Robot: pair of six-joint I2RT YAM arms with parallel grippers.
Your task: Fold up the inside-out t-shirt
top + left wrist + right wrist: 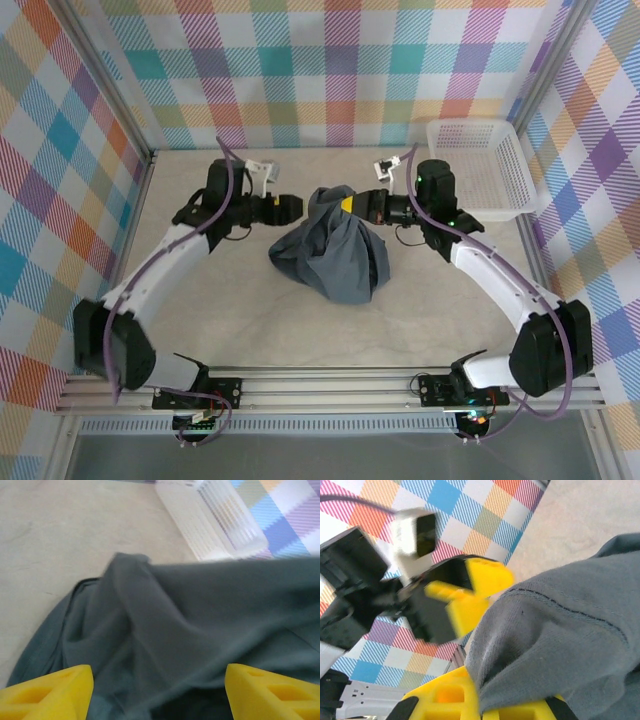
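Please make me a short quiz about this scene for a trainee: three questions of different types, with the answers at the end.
1. True or false: the t-shirt lies flat and spread out on the table.
2. Which end effector is closed on the fabric? A) the left one B) the right one C) both
3. Fill in: the white basket stands in the far ___ corner of the table.

Key
1. False; it sits in a bunched heap.
2. B; the right end effector pinches the cloth, while the left end effector is open.
3. right
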